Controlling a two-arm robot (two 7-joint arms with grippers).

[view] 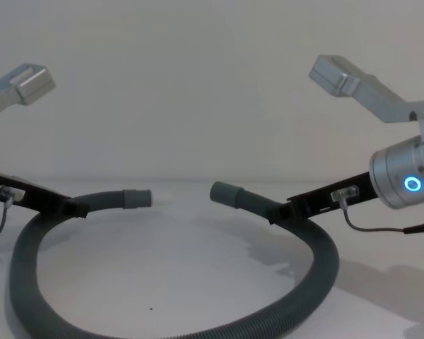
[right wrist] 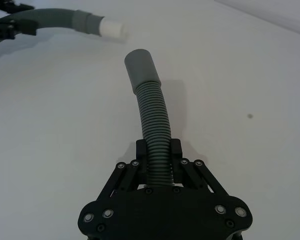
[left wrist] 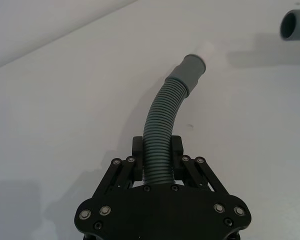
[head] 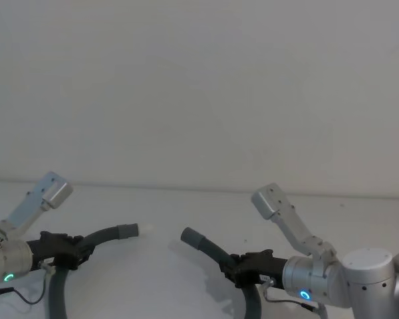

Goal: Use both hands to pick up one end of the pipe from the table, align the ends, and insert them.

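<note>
The left gripper (left wrist: 157, 147) is clamped on the corrugated grey pipe (view: 325, 272) a short way behind its white-tipped cuff (left wrist: 192, 67), with the black fingers (left wrist: 138, 148) pressed against both sides of the ribbed hose. The right gripper (right wrist: 159, 150) grips the pipe the same way just behind the plain hollow cuff (right wrist: 141, 70), its fingers closed snugly on the ribs. In the chest view the left gripper (view: 76, 208) and the right gripper (view: 277, 212) hold the two ends raised above the white table (view: 184, 268). The rest of the hose sags from each grip in one wide loop that rests on the surface near the robot. The white-tipped cuff (view: 136, 198) and the hollow cuff (view: 226, 193) point towards each other at about the same height, apart, with a clear gap between them. In the head view the hollow cuff (head: 193, 237) lies slightly nearer the robot than the white-tipped one (head: 125, 230). A thin black cable (view: 367, 224) hangs under the right wrist, whose ring (view: 411, 184) glows blue.
</note>
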